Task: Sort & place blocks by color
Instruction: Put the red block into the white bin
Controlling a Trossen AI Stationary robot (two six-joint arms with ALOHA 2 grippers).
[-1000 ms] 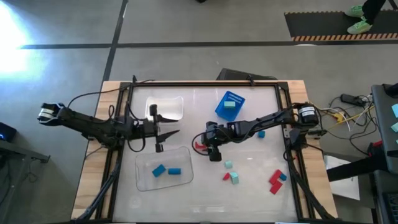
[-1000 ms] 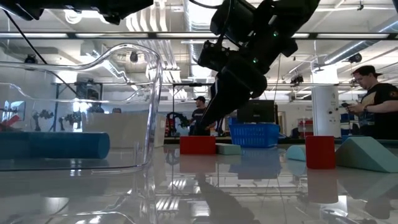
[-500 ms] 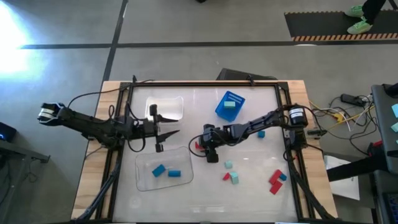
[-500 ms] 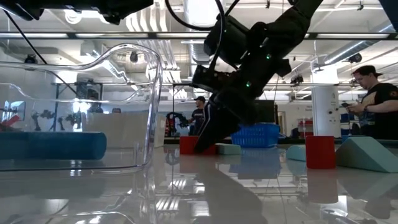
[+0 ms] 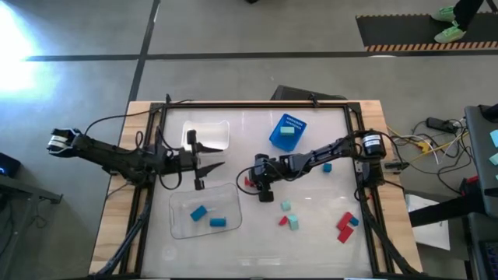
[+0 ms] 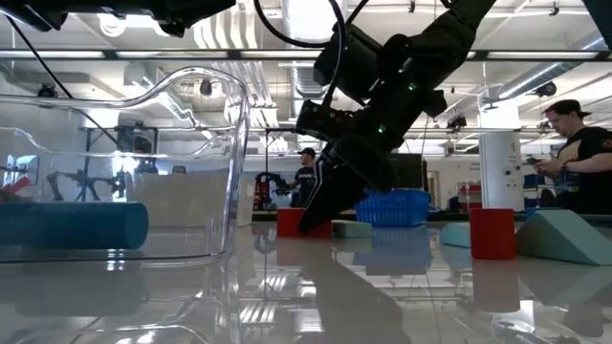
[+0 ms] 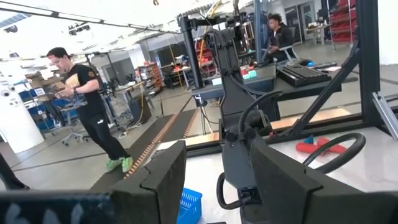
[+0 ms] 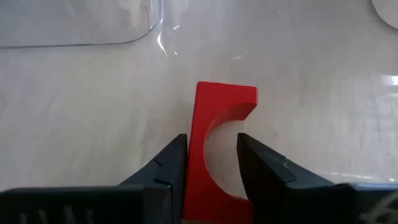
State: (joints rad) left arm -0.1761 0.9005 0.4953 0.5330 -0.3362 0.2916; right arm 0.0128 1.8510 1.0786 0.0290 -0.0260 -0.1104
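My right gripper [image 5: 250, 183] [image 8: 212, 177] is down at the table's middle. Its fingers stand either side of one limb of a red arch-shaped block [image 8: 214, 134] [image 6: 290, 222] that lies flat on the table. My left gripper [image 5: 210, 166] [image 7: 217, 180] hangs open above the table between the white tray [image 5: 210, 134] and the clear tray [image 5: 205, 211]. Two blue blocks [image 5: 198, 211] [image 5: 217, 222] lie in the clear tray. A mint block rests inside the blue bin [image 5: 287, 131]. Loose red, mint and blue blocks [image 5: 289, 222] [image 5: 343, 227] [image 5: 327, 166] lie toward the near right. My right gripper comes at the red arch block slanting down from the table's right. One finger [image 8: 165, 177] stands at the block's straight outer side [image 8: 193, 143] and the other [image 8: 267, 177] in front of its curved hollow. Whether either finger touches it, I cannot tell.
Two mint blocks lie just near of the right gripper. The clear tray's tall wall [image 6: 191, 172] stands close to the red block on the left. A black frame rail [image 5: 257, 105] runs round the table. People stand in the room behind [image 6: 574, 153].
My right gripper has moved toward the table's left and come down, so that its fingers now stand about the red arch block. One blue block in the clear tray has slid a little toward the near edge. The left arm has kept still.
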